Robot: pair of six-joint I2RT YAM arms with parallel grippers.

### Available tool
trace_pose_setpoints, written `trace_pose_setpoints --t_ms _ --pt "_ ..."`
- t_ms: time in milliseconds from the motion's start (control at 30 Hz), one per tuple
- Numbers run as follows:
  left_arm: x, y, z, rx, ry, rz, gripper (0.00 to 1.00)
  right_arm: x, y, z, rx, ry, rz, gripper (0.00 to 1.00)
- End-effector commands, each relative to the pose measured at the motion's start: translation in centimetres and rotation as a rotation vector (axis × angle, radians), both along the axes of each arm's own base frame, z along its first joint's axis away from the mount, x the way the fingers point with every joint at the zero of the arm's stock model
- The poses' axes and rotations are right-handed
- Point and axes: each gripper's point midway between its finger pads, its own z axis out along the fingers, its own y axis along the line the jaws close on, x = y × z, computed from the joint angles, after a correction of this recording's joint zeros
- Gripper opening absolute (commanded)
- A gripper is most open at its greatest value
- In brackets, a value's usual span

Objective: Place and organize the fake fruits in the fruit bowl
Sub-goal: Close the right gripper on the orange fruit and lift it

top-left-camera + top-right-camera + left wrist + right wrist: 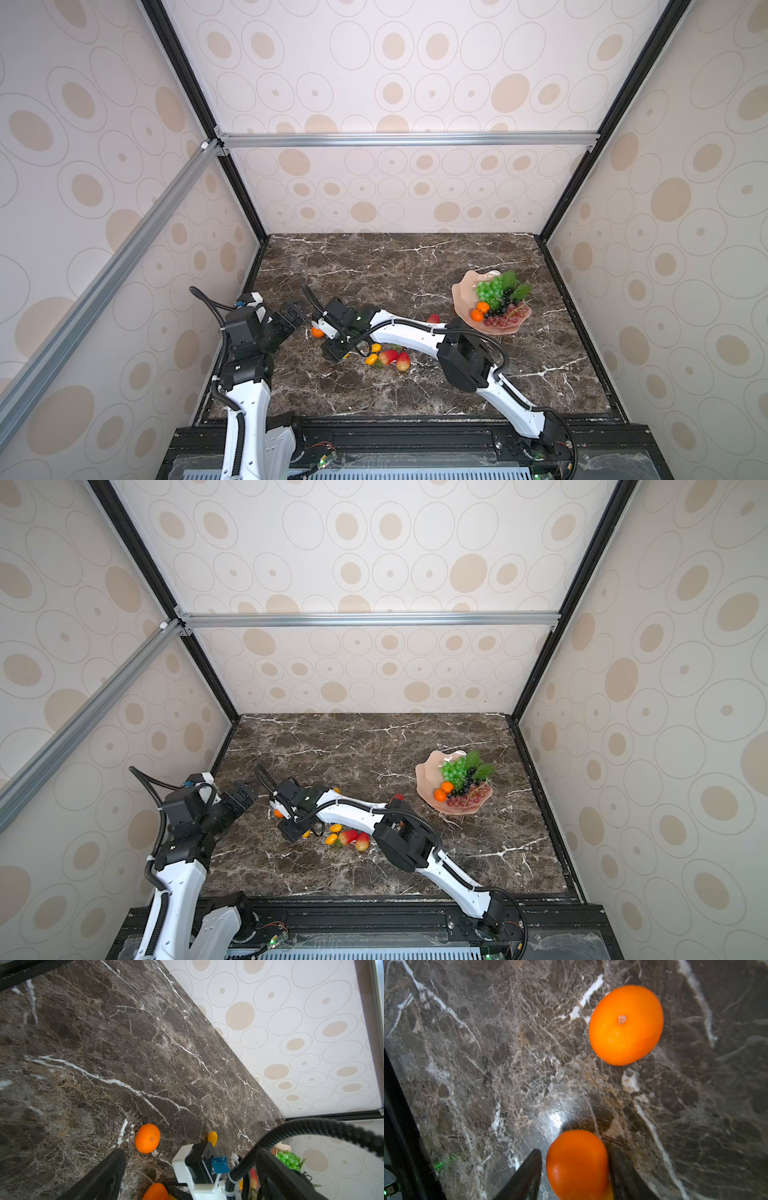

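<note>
My right gripper (574,1169) reaches across to the left and is shut on a round orange (577,1165), low over the marble. That orange also shows in the left wrist view (155,1191). A second orange (626,1025) lies loose just beyond it (318,332). My left gripper (297,313) hovers open and empty beside the right wrist. The pink fruit bowl (461,295) at the right holds green grapes (490,289), dark grapes (503,301), red grapes (505,319) and two oranges (480,311). Strawberries (388,356) and small yellow ovals (371,359) lie under the right arm.
Another strawberry (433,318) peeks out behind the right forearm (411,332). A yellow oval (212,1137) sits just past the right wrist camera (199,1163). Patterned walls close in the marble table (374,266) on three sides.
</note>
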Motion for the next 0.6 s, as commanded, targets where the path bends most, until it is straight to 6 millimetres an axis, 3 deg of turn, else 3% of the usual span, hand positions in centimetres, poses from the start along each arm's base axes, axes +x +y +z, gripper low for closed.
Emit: trace_pose_setpoints --t_ms 0,567 --pt "0.0 0.02 0.99 0.008 -0.025 -0.011 0.98 -0.63 -0.3 -1.13 -0.049 0.006 0.019 0.55" --pt "-0.26 -0.08 1.04 0.011 -0.041 -0.013 0.98 -0.26 -0.24 -1.13 -0.056 -0.012 0.004 0.47"
